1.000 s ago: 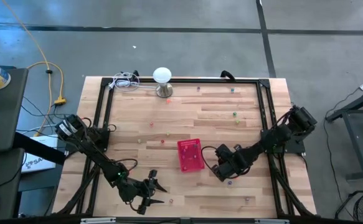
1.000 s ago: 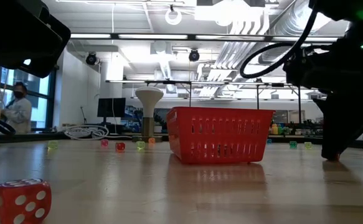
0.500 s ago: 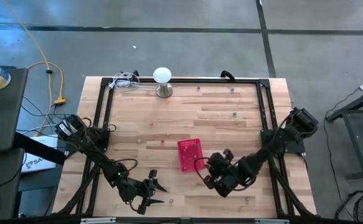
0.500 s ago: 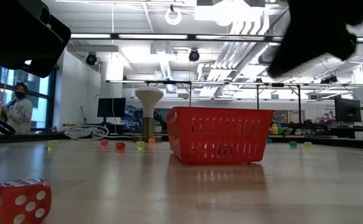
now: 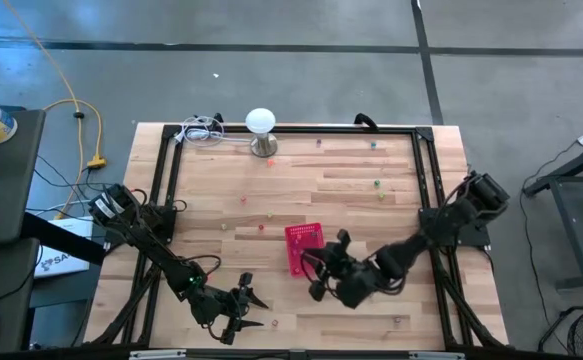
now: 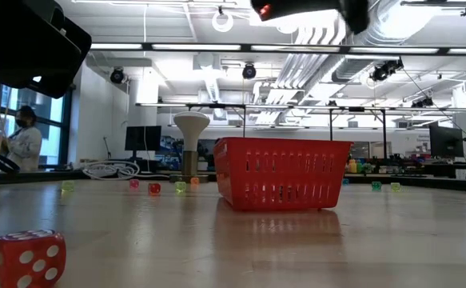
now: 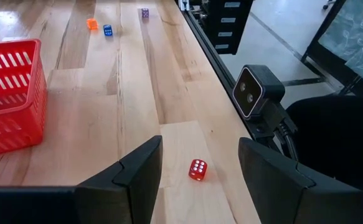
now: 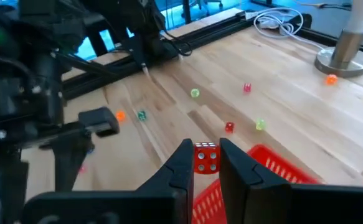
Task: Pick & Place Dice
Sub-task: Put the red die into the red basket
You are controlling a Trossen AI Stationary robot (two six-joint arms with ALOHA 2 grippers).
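Your right tool [image 8: 204, 163] pinches a red die [image 8: 205, 157] above the red basket [image 5: 302, 245]. Your left tool [image 7: 200, 163] waits spread wide near the tabletop [image 5: 351, 190] edge at 7 o'clock.

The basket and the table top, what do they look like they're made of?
Basket: probably moulded plastic, glossy red, with thin slotted walls of even ribs. Table top: looks like wood, joined planks of light and darker tone with visible grain; it has a smooth, slightly shiny finish, since the basket reflects faintly in it in the low view.
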